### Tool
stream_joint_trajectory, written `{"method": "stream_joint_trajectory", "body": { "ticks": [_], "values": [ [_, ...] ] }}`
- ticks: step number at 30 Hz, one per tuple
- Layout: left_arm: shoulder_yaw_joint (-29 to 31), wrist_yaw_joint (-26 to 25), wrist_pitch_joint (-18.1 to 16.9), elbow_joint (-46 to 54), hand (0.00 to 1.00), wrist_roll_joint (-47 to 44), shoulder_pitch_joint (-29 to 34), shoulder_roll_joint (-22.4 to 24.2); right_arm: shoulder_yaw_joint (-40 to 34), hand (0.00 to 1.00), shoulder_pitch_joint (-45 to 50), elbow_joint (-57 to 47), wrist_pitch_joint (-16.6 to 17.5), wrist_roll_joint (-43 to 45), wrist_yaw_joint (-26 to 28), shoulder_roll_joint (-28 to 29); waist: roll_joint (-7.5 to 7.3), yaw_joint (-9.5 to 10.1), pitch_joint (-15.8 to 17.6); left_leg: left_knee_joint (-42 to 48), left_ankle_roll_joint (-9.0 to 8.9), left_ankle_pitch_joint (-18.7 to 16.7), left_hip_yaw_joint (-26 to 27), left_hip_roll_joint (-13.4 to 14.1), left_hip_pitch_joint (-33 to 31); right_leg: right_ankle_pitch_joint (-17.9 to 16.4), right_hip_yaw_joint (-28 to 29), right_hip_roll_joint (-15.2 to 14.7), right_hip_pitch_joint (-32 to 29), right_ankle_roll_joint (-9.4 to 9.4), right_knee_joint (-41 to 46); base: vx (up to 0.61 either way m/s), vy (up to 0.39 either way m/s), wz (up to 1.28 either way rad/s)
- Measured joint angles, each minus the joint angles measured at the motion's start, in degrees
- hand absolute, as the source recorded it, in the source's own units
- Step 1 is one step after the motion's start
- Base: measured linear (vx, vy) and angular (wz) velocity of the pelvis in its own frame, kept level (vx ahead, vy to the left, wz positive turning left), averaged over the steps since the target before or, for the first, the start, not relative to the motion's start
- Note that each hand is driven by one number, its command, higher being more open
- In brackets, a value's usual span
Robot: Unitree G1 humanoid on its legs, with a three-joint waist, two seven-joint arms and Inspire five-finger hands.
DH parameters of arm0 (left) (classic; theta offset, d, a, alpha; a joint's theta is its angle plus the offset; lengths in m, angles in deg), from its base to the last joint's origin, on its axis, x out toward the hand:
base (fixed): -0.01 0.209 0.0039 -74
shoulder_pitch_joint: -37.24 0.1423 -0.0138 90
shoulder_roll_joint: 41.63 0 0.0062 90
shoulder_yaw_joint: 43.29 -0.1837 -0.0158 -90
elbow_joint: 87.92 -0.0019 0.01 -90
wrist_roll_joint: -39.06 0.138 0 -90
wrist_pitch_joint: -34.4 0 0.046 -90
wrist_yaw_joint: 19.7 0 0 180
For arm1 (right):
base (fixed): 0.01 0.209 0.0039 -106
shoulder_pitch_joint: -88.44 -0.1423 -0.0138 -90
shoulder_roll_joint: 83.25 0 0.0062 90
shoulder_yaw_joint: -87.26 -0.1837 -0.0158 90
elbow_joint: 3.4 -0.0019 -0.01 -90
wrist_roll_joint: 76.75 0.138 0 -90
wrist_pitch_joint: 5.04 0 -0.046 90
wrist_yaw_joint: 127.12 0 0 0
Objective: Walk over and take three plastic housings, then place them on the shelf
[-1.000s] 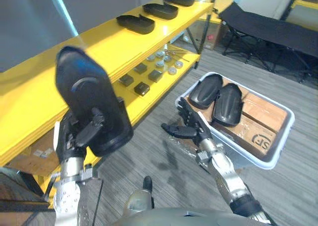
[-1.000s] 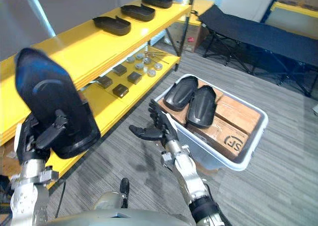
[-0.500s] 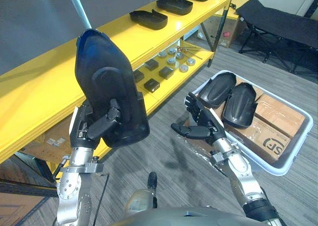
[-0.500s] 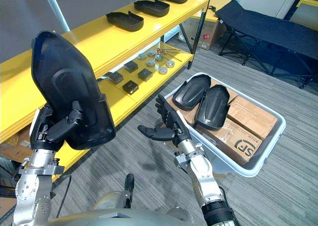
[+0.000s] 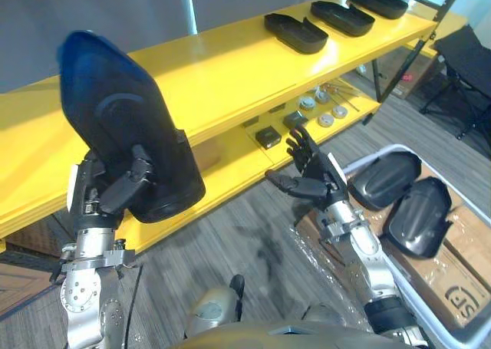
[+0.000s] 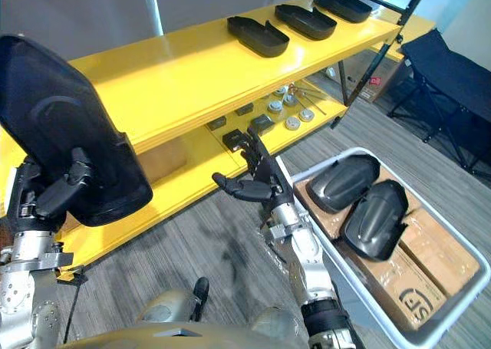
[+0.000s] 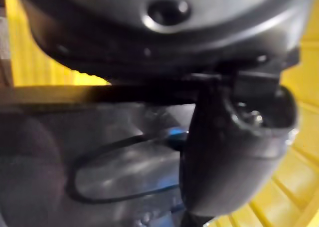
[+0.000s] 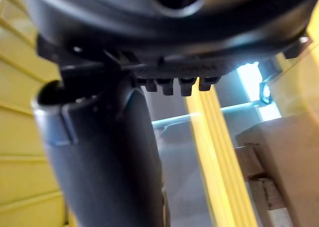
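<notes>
- At the far left, the left hand (image 5: pixel 113 194) is raised with its fingers and thumb curled tight round the lower part of a large black plastic housing, rounded at one end (image 5: pixel 123 138). It holds this upright, narrow end up, in front of the yellow shelf and clear of it.
- Behind runs the long yellow metal shelf unit (image 5: pixel 222 69); the held housing overlaps the front edge of its top board in the head views.
- Further along that top board lie three more shallow black plastic housings in a row, spaced apart, open side up: the nearest (image 5: pixel 295 33), the middle one (image 5: pixel 337 17) and the farthest (image 5: pixel 376 2).
- On the lower yellow board sit small dark square blocks (image 5: pixel 268 138) and, beyond them, round silvery metal pieces (image 5: pixel 326 119).
- In the middle, over the grey floor (image 5: pixel 238 238), the right hand (image 5: pixel 307 182) hangs with palm turned sideways, its fingers straight and fanned out and the thumb standing off. It has nothing in it and touches nothing.
- To the right stands a white plastic bin (image 6: pixel 368 307) on the floor. Inside are brown cardboard boxes (image 6: pixel 433 253), and on top of these lie two black plastic housings side by side, one nearer the shelf (image 6: pixel 344 182), the other just beside it (image 6: pixel 374 218).
- At the far right edge is a black folding cot (image 6: pixel 453 65).
</notes>
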Motion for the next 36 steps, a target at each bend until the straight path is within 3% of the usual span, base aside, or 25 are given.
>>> {"method": "stream_joint_trajectory", "body": {
  "ticks": [1, 3, 4, 6, 7, 8, 9, 11, 12, 14, 16, 23, 25, 27, 29, 32, 33, 34, 36],
  "values": [
    [-0.58, -0.41, 0.12, -0.39, 0.0, 0.0, -1.28, -0.09, -1.2, 1.0, -0.8, -0.25, 0.51, 0.37, -0.25, -0.46, 0.63, -0.39, 0.15, 0.92, -0.31, -0.97, -1.76, 0.16, -0.05, 1.03, 3.45, 2.48, -1.29, 1.23, -6.15, 0.18, -0.076, 1.09],
    [-1.91, -1.11, 0.15, -1.19, 0.0, 0.02, -1.69, -0.49, -2.25, 1.0, -0.16, -1.9, 0.62, 0.37, -1.14, -1.64, 0.35, -2.12, -0.02, 2.6, -1.63, -2.75, -6.76, -1.14, 0.38, 2.3, 8.31, 4.58, -1.23, 3.3, -13.1, 0.21, -0.15, 1.28],
    [-2.28, -1.19, 0.15, -1.31, 0.0, 0.02, -1.59, -0.5, -2.74, 1.0, 0.47, -2.8, 0.62, 0.36, -1.14, -1.83, 0.26, -2.38, -0.08, 2.73, -1.81, -3.13, -8.31, -1.71, 0.62, 2.37, 9.63, 4.95, -0.92, 3.38, -13.99, 0.24, -0.249, 1.25],
    [-3.02, -0.83, 0.15, -1.3, 0.0, -0.73, -0.87, -0.86, -4.51, 1.0, 2.16, -5.98, 0.63, 0.35, -1.0, -1.99, -2.05, -2.7, -1.37, 2.6, -3.03, -4.9, -10.21, -3.07, 0.78, 1.94, 10.32, 5.32, 2.57, 2.34, -18.83, 0.27, -0.334, 1.34],
    [-3.38, -0.59, 0.35, -1.53, 0.0, -1.69, -0.69, -0.42, -5.31, 1.0, 1.86, -6.29, 0.69, 0.42, -0.84, -2.61, -2.3, -2.7, -1.62, 2.68, -3.81, -5.73, -5.63, -0.87, 0.62, 7.82, 8.73, 5.41, 4.37, 1.23, -20.78, 0.22, -0.3, 1.12],
    [-3.5, -0.3, 0.43, -1.57, 0.0, -1.69, -0.59, -0.03, -5.75, 1.0, 1.73, -6.26, 0.68, 0.59, -0.83, -3.04, -1.82, -2.83, -1.69, 3.13, -4.52, -5.86, -2.66, 0.85, 0.57, 9.62, 7.35, 5.35, 5.15, 1.73, -21.21, 0.3, -0.398, 1.2],
    [-4.23, 0.27, 0.64, -1.67, 0.0, -1.69, -0.46, 1.33, -6.73, 1.0, 1.8, -5.99, 0.38, 1.5, -0.9, -4.23, 0.3, -2.91, -2.51, 4.91, -5.7, -6.32, 3.16, 4.97, -1.15, 9.77, 3.51, 6.55, 7.1, 1.22, -22.66, 0.19, -0.212, 1.15],
    [-6.88, 1.72, 0.65, -1.67, 0.0, -1.65, -1.45, 1.96, -10.12, 1.0, 1.94, -5.29, 0.14, 1.69, -1.12, -4.65, 1.99, -3.94, -3.32, 4.07, -6.45, -4.19, 14.59, 9.75, -1.8, 9.81, -3.42, 7.38, 10.64, 0.75, -25.42, 0.29, -0.253, 1.6],
    [-8.99, 2.81, 0.68, -1.66, 0.0, -1.64, -2.26, 2.07, -12.09, 1.0, 2.12, -4.38, 0.15, 1.51, -1.43, -4.2, 2.18, -4.75, -3.4, 1.7, -6.37, -2.05, 19.75, 11.02, -0.49, 9.75, -6.98, 7.3, 12.69, 0.67, -25.71, 0.26, -0.174, 1.48],
    [-12.17, 3.97, 0.67, -1.61, 0.0, -1.63, -2.78, 2.03, -13.91, 1.0, 3.1, -4.16, 0.2, 1.48, -2.12, -3.68, 2.09, -4.55, -3.36, -2.41, -6.37, 0.16, 23.3, 11.17, 2.65, 9.75, -9.41, 7.13, 15.11, 0.68, -25.62, 0.17, -0.061, 0.89],
    [-14.66, 4.31, 0.68, -0.71, 0.0, -1.41, -2.65, 1.92, -13.38, 1.0, 2.8, -4.3, 0.78, 1.37, -1.51, -3.58, 1.76, -4.18, -3.76, -5.43, -6.42, 1.09, 23.01, 10.47, 5.13, 9.69, -9.94, 7.08, 17.02, 0.6, -26.25, 0.17, 0.005, 0.34],
    [-13.37, 4.47, 0.97, 3.48, 0.0, -1.44, -0.6, 1.22, -13.8, 1.0, 3.58, -4.95, 1.32, 2.91, -0.93, -1.61, 0.93, -4.62, -3.96, -6.35, -6.42, 0.91, 25.16, 9.42, 5.82, 9.77, -8.69, 6.49, 17.17, 0.71, -28.65, 0.05, 0.024, -0.13],
    [-13.44, 4.65, 0.97, 3.66, 0.0, -1.4, -0.18, 1.24, -13.59, 1.0, 5.16, -4.99, 1.33, 3.81, -0.91, -0.26, 1.01, -4.72, -3.91, -1.36, -5.91, -1.19, 25.48, 10.16, 3.93, 9.7, -8.6, 6.52, 17.4, 0.73, -28.67, 0.0, 0.025, -0.04],
    [-13.32, 3.85, 1.07, 3.62, 0.0, 0.25, -0.17, 1.23, -12.99, 1.0, 7.36, -4.98, 1.34, 3.84, -0.88, 1.0, 0.65, -4.95, -2.96, 13.44, -4.95, -3.66, 24.9, 11.93, -1.38, 8.63, -8.41, 6.6, 19.44, 0.87, -29.63, -0.02, -0.002, -0.1],
    [-12.75, 2.28, 1.94, 3.41, 0.0, 3.6, -0.1, 1.23, -11.86, 1.0, 7.84, -5.01, 1.34, 3.77, -0.1, 0.77, 1.81, -4.59, -2.18, 21.5, -5.15, -3.93, 22.48, 13.14, -3.49, 7.94, -6.01, 6.62, 21.52, 1.5, -30.96, -0.06, 0.049, -0.4],
    [-12.61, 2.03, 2.1, 3.2, 0.0, 4.94, -0.13, 1.13, -11.11, 1.0, 7.63, -5.6, 1.36, 3.77, 0.23, 0.67, 1.88, -4.81, -1.99, 20.06, -4.94, -4.5, 21.28, 13.01, -3.44, 8.42, -3.74, 6.65, 20.56, 1.44, -31.6, -0.07, 0.103, -0.38],
    [-13.07, 1.85, 2.22, 3.18, 0.0, 5.25, -0.14, 1.06, -10.64, 1.0, 7.63, -6.19, 1.36, 3.74, 0.28, 0.61, 2.39, -4.84, -2.29, 15.55, -5.26, -4.95, 18.47, 12.56, -2.49, 8.72, -2.32, 6.74, 19.26, 1.41, -31.39, -0.11, 0.104, -0.64],
    [-13.75, 1.69, 2.28, 3.18, 0.0, 5.28, -0.09, 1.12, -10.26, 1.0, 7.64, -7.02, 1.37, 3.72, 0.28, 0.0, 3.27, -5.12, -2.87, 8.94, -6.81, -3.53, 15.53, 12.33, -0.51, 8.78, -0.23, 7.08, 17.41, 1.46, -30.61, -0.11, 0.126, -0.76],
    [-13.91, 1.38, 2.97, 3.14, 0.0, 5.27, -0.57, 0.77, -9.2, 1.0, 7.59, -7.35, 1.42, 3.68, 0.19, -0.46, 3.87, -5.98, -3.35, 2.44, -9.88, -4.9, 15.44, 12.01, 3.2, 9.42, 2.78, 7.08, 15.98, 2.38, -30.36, -0.04, 0.197, -0.8]
  ]
}}
